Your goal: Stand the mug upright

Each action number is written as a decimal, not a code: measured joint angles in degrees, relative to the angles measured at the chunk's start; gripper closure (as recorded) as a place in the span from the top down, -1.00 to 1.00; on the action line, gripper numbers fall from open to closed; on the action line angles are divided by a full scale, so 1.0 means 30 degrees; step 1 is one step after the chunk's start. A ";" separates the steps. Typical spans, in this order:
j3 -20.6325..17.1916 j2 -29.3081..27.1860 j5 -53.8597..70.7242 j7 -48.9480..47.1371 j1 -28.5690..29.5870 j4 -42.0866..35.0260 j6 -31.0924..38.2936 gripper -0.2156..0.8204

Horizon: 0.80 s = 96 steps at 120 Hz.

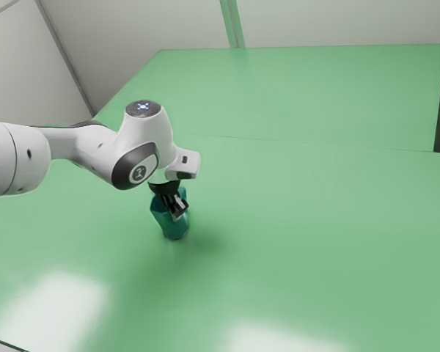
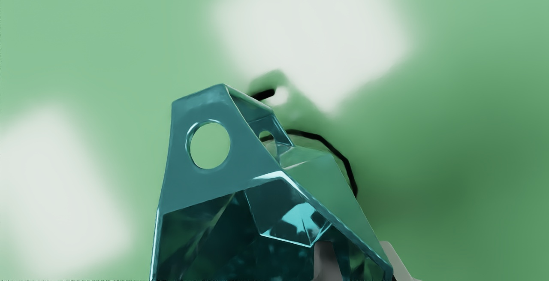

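Mug (image 1: 174, 229): teal, faceted, right at the pincer (image 1: 179, 211). Exterior view has the pincer low over it, tip overlapping the mug's upper part; the mug's narrow end points down to the table (image 1: 315, 227), its wider end up by the pincer. Slight lean toward the exterior view's left; can't tell if the base sits flat. Pincer state: can't tell if apart, together or clamped on the mug.

Wrist view: mug close in front of the pincer, dark hollow inside visible. Flat side (image 2: 240, 161) has a round hole; second, smaller hole (image 2: 266, 138) farther from the pincer. Thin black curved line (image 2: 317, 136) just beside the mug, can't tell what it is. Arm (image 1: 95, 147) reaches in from the exterior view's left, pincer angled down. Soft shadow (image 1: 205, 248) on the green surface near the pincer.
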 joint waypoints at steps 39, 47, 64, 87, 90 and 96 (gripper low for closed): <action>-0.0017 -0.0103 -0.0029 -0.0162 -0.0069 0.0026 -0.0001 -0.27; -0.0025 -0.0151 -0.0038 -0.0192 -0.0078 0.0039 -0.0001 -0.20; -0.0030 -0.0327 -0.0059 -0.0271 -0.0074 0.0101 -0.0044 -0.07; -0.0049 -0.1271 -0.0098 -0.0401 -0.0044 0.0305 -0.0293 0.02; -0.0076 -0.1423 -0.0113 -0.0424 -0.0018 0.0348 -0.0356 0.03; -0.0172 -0.1728 -0.0188 -0.0468 0.0070 0.0507 -0.0482 0.04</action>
